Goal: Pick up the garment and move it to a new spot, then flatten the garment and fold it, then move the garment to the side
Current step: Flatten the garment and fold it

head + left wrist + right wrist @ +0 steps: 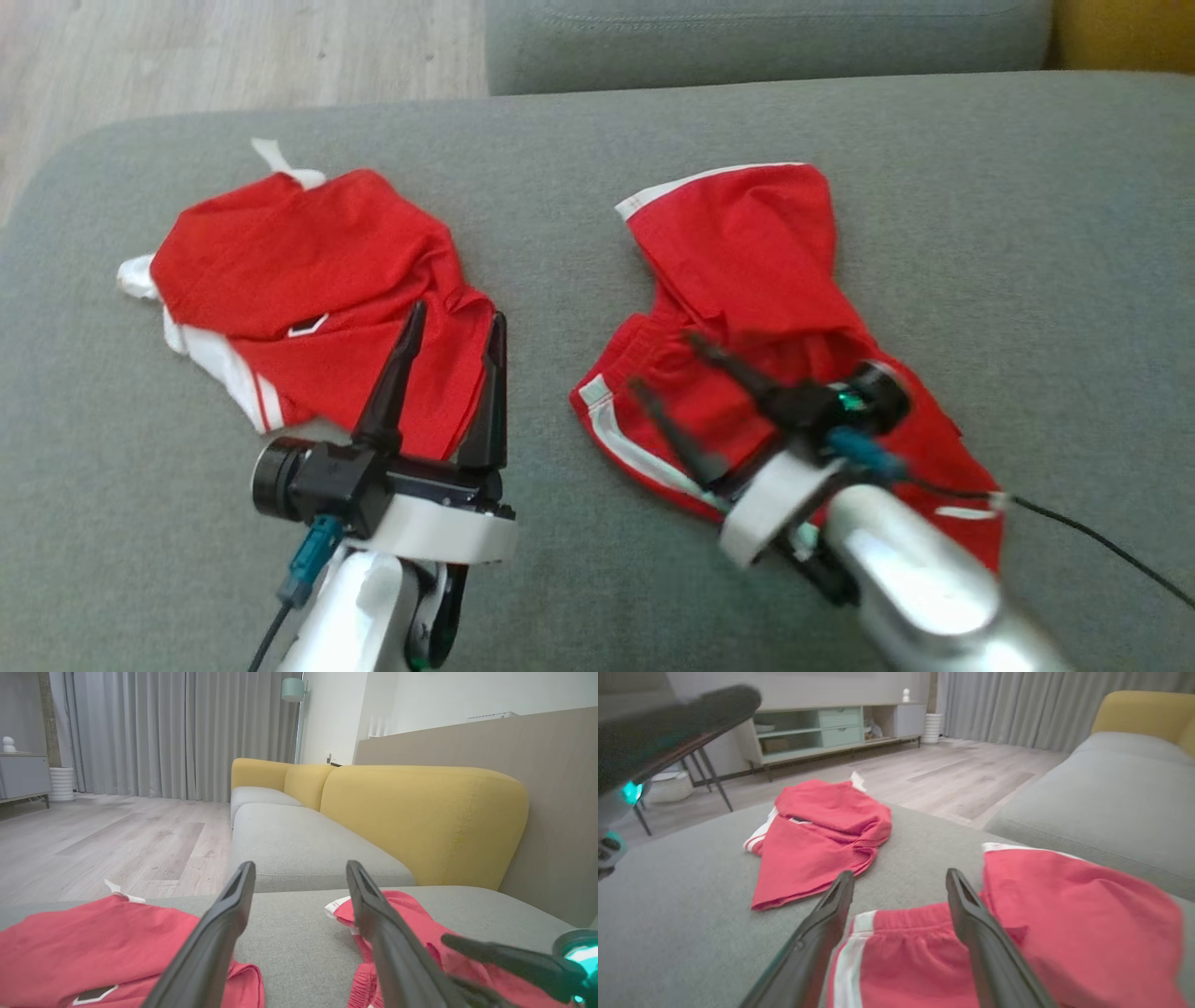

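The left garment (308,271) and the right garment (747,252) (both red, white-trimmed) lie apart on the grey sofa seat (1027,233). The left gripper (457,313) and the right gripper (667,362) hang over their near edges, jaws spread and empty.

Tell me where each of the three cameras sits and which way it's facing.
Head view: on the head, looking down at the grey sofa seat; left pincer and right pincer rise from below.
Left wrist view: along its fingers toward the yellow backrest; right pincer at lower right.
Right wrist view: along its fingers, across the seat toward floor and cabinet.
Shared: all three show the red shorts and red top.
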